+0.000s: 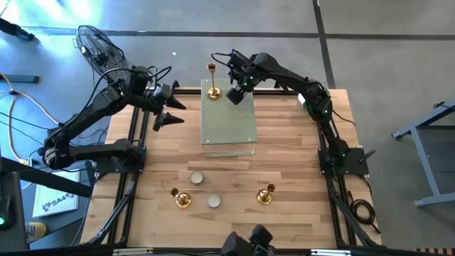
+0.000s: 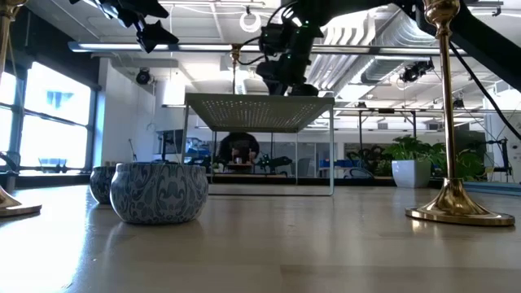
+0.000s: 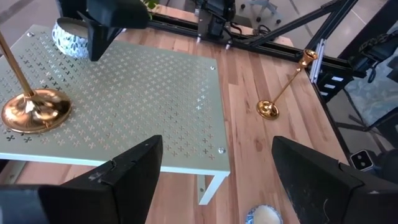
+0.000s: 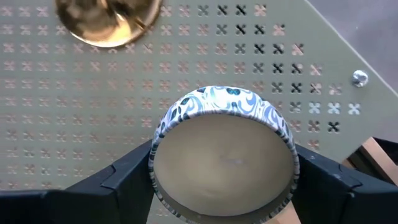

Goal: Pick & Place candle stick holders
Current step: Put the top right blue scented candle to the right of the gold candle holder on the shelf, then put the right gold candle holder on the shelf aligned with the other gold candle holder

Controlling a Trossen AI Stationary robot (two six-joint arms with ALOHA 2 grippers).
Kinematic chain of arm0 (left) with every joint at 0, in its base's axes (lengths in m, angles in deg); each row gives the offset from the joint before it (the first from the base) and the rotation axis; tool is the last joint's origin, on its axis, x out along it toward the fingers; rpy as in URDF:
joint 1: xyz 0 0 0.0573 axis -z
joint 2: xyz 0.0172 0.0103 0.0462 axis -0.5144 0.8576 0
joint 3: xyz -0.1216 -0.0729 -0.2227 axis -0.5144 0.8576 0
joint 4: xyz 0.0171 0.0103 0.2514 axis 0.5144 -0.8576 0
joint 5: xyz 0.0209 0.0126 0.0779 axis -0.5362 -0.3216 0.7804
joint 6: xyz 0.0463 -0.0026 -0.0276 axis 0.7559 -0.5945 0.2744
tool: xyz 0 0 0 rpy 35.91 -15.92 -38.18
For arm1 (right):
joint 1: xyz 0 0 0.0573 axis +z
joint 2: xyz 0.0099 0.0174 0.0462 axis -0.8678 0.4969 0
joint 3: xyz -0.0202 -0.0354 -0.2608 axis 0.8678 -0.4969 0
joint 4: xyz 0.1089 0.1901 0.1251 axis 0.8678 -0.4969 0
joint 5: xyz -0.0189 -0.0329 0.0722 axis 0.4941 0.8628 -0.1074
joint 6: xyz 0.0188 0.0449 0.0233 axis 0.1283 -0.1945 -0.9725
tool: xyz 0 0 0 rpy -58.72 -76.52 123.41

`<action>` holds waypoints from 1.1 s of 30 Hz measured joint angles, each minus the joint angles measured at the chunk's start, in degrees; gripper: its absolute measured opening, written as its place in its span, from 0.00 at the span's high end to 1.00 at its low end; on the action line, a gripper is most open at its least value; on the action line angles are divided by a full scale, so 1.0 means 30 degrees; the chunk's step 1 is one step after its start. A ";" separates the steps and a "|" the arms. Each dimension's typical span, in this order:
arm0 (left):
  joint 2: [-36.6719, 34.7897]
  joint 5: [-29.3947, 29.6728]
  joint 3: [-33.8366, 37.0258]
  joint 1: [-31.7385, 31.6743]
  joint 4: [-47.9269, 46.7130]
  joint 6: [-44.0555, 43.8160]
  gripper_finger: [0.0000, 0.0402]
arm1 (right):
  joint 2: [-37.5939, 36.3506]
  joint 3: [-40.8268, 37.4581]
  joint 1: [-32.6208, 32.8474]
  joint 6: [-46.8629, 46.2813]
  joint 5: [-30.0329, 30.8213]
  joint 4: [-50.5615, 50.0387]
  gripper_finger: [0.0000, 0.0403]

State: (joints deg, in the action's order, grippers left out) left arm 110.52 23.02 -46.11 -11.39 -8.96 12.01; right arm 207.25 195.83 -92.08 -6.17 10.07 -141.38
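Candle stick holders are spread over the wooden table (image 1: pixel 298 171). One gold holder (image 1: pixel 212 91) is stood upright on the far part of the pale green perforated slab (image 1: pixel 229 128), and a round patterned cup (image 4: pixel 225 154) is clasped between the fingers of the right gripper (image 1: pixel 237 94), just beside that gold holder and over the slab's far end; whether the cup touches the slab cannot be told. The left gripper (image 1: pixel 170 112) is held above the table's left side, near the slab, with its fingers spread wide and nothing between them. Near the front edge, two more gold holders (image 1: pixel 183 199) (image 1: pixel 266 195) and two cups (image 1: pixel 196 178) (image 1: pixel 214 201) are seen on the table.
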 joint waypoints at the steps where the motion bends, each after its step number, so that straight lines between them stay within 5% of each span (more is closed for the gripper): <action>1: 0.0004 -0.0003 0.0000 0.0004 0.0000 0.0011 0.26 | 0.0000 0.0000 0.0020 -0.0007 0.0001 0.0080 0.28; 9: 0.0004 -0.0049 0.0000 0.0001 -0.0094 0.0306 0.26 | 0.0000 0.0000 0.0051 -0.0109 -0.0008 0.0382 0.20; 33: -0.0004 -0.0051 0.0000 0.0000 -0.0088 0.0357 0.26 | -0.1542 0.1195 0.0000 0.0359 0.1015 -0.0729 0.18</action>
State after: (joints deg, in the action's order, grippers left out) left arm 110.51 22.87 -46.11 -11.39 -9.23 13.08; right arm 202.62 199.41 -92.08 -5.09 13.11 -143.56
